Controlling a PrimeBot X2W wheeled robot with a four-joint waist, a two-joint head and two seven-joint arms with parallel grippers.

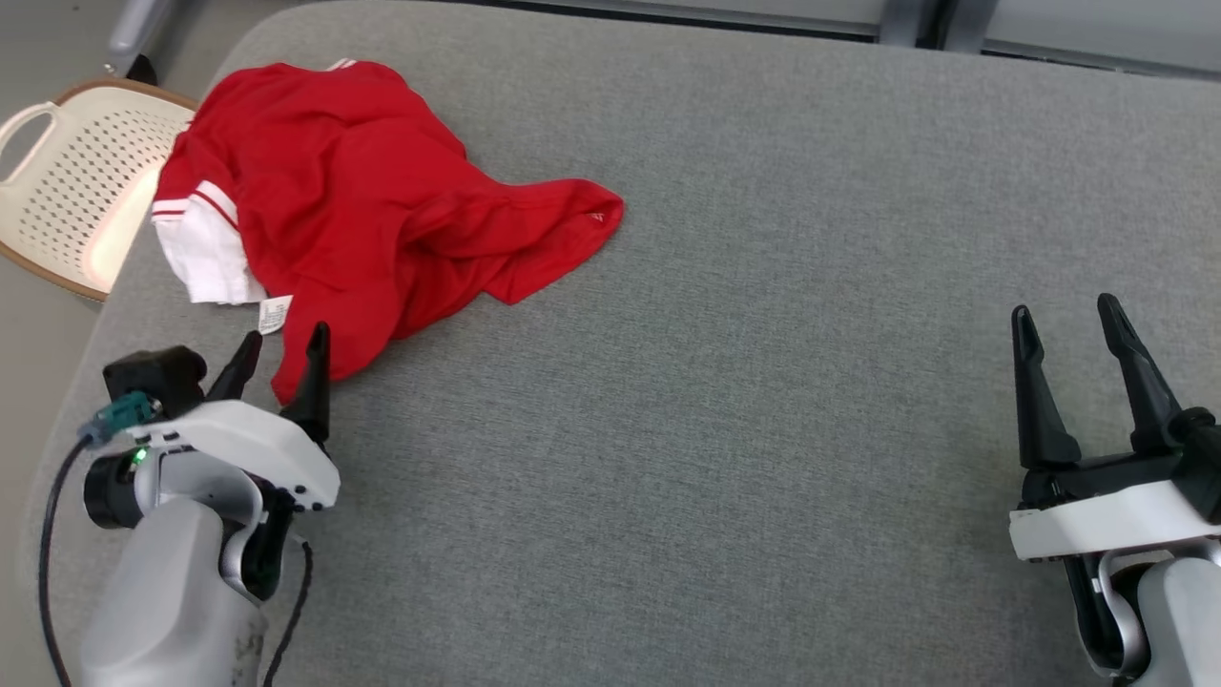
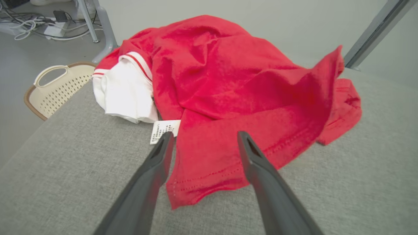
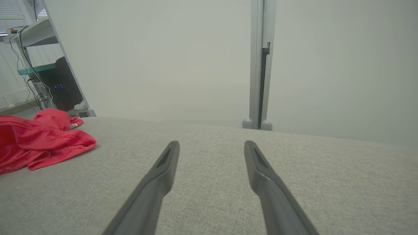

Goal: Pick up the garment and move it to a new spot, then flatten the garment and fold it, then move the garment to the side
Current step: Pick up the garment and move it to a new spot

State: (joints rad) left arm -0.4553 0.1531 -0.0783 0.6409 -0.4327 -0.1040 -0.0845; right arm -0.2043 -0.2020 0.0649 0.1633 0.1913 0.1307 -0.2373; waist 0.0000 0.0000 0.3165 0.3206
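Red garment (image 1: 372,200) lies crumpled on grey table's (image 1: 763,382) far-left corner

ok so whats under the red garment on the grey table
The red garment lies crumpled on the grey table. White fabric with red stripes and a care label stick out from beneath its left edge. Anything else beneath the folds is covered.

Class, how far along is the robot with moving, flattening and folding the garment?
Done: nothing yet; the garment lies crumpled near the table's left edge. In hand: the open left gripper has a finger on each side of its near hem, not yet closed. The right gripper is open over bare table. Left: pick up, move, flatten, fold, set aside.
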